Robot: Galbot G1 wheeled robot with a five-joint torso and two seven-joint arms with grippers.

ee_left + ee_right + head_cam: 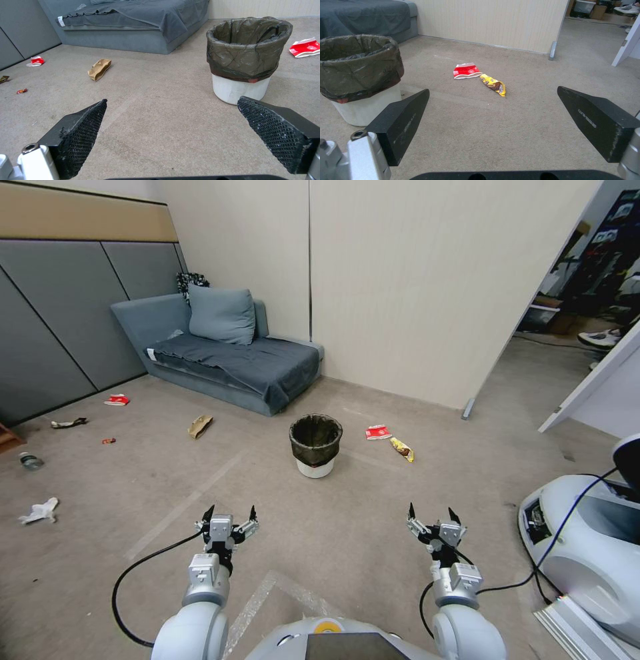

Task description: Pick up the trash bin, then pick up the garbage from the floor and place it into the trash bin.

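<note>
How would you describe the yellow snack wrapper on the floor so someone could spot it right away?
Start at the grey sofa, then drop to the trash bin standing on the carpet in front of it. Just to the bin's right lie two pieces of litter side by side: a red-and-white packet and the yellow snack wrapper, the only yellow one, long and narrow.

The trash bin (pixel 241 90) was smooth white plastic below, its liner (pixel 246 53) thin, wrinkled dark film with a dull sheen. The floor (pixel 160 125) was matt beige carpet — short, rough pile. The paper bag (pixel 98 69) looked crumpled brown paper, the yellow wrapper (pixel 493 84) glossy foil. The left gripper (pixel 171 122) had black pads with a knurled mesh texture; the sofa (pixel 227 357) wore soft grey cloth.
</note>
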